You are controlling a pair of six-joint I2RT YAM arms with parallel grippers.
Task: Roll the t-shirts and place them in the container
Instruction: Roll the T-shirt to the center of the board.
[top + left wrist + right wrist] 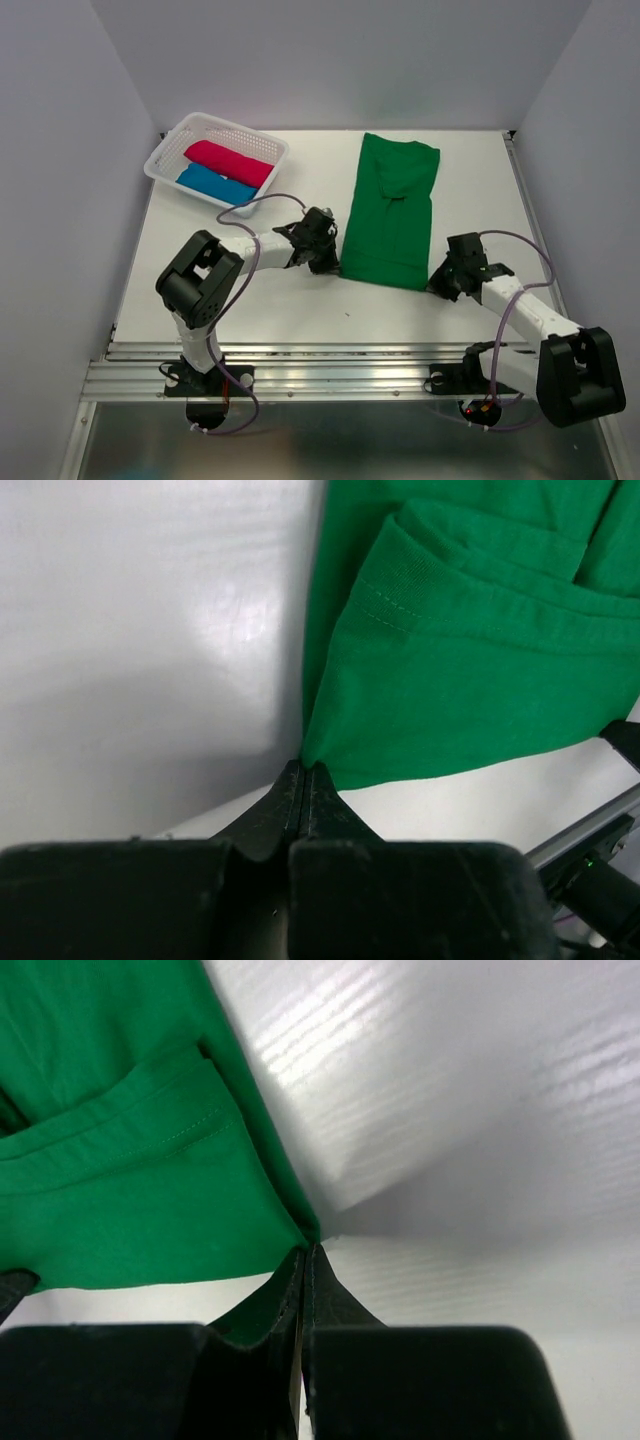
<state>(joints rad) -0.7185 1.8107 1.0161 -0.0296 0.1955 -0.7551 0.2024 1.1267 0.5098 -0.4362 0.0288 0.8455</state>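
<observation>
My left jaws and right jaws each pinch one corner of the green t-shirt (450,680). I should lift both evenly, keeping the edge taut between them.

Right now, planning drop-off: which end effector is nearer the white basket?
Left. The left end effector grips the green t-shirt on the basket side; the right end effector grips its opposite corner, farther.

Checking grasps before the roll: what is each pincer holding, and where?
Both hold the green t-shirt: left pincer pinches its near left corner, right pincer its near right corner.
</observation>
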